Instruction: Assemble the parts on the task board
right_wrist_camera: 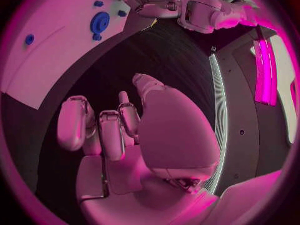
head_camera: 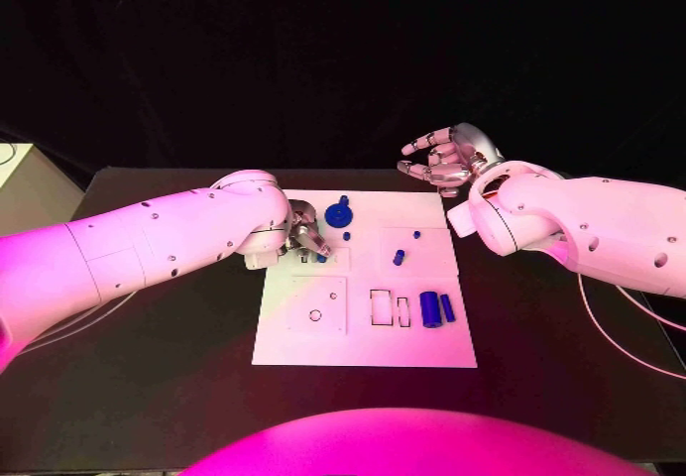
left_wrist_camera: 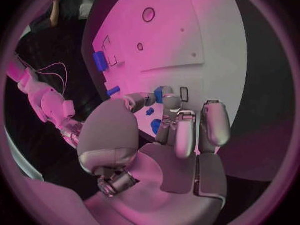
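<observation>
Assembly appears to be at an early stage, judging by how many parts lie loose on the task board. The left hand is down at the board's left edge, toward the far corner, its fingertips closing round a small blue part; the left wrist view shows thumb and fingers meeting at that piece, though whether it is truly pinched or merely touched I cannot tell. Just beside that hand, nearer the far edge, stands a blue gear. A small blue peg lies near the board's middle, and a blue cylinder rests by the right edge next to a thinner blue bar. The right hand hovers beyond the board's far right corner, fingers curled in with nothing in them (idle, by the look of it). The step in hand seems to be picking or seating that small part; the next move would call for a firm pinch and a straight lift or press without knocking the gear. The head view gives the whole layout, while the left wrist view shows the contact at the fingertips, and the right wrist view shows the empty palm.
</observation>
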